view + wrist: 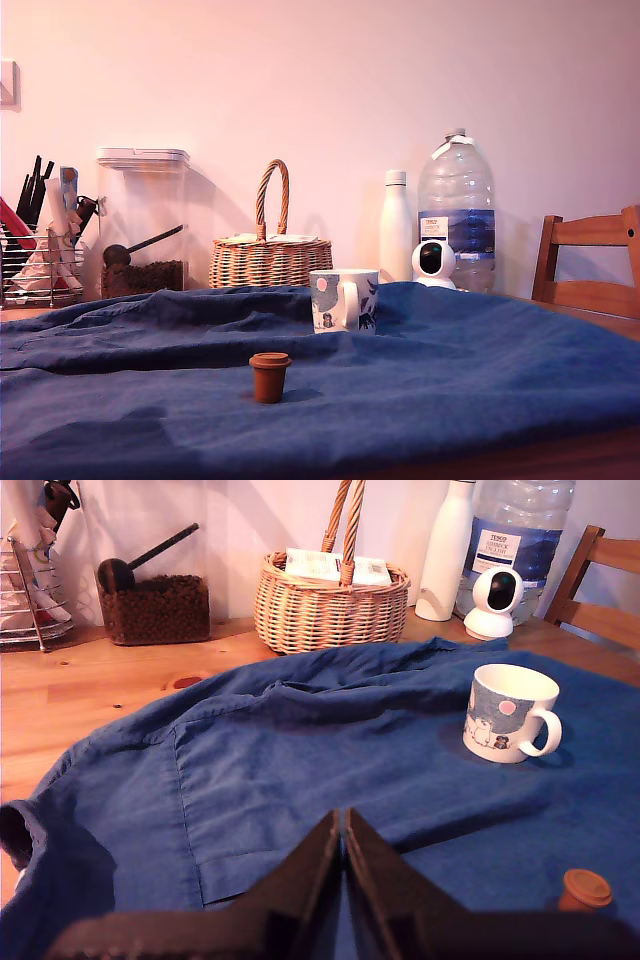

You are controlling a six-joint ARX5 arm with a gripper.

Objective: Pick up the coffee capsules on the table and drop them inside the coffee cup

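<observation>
A reddish-brown coffee capsule (270, 376) stands upright on the dark blue cloth of the table (480, 390), toward the front. The wrist view also catches the capsule (585, 889) near the picture's edge. The white patterned coffee cup (344, 299) stands upright behind the capsule, a little to the exterior view's right, handle facing the camera. In the wrist view the cup (508, 713) shows an open mouth. My gripper (341, 825) appears only in the wrist view, shut with fingertips together, empty, above the cloth and well apart from capsule and cup. No pale green capsule shows.
Along the back stand a wire rack (40, 262), a clear container of dark grains with a scoop (142, 225), a wicker basket (270, 250), a white bottle (396, 226), a small white camera (434, 264) and a large water bottle (457, 205). A wooden chair (590, 265) is at the exterior view's right.
</observation>
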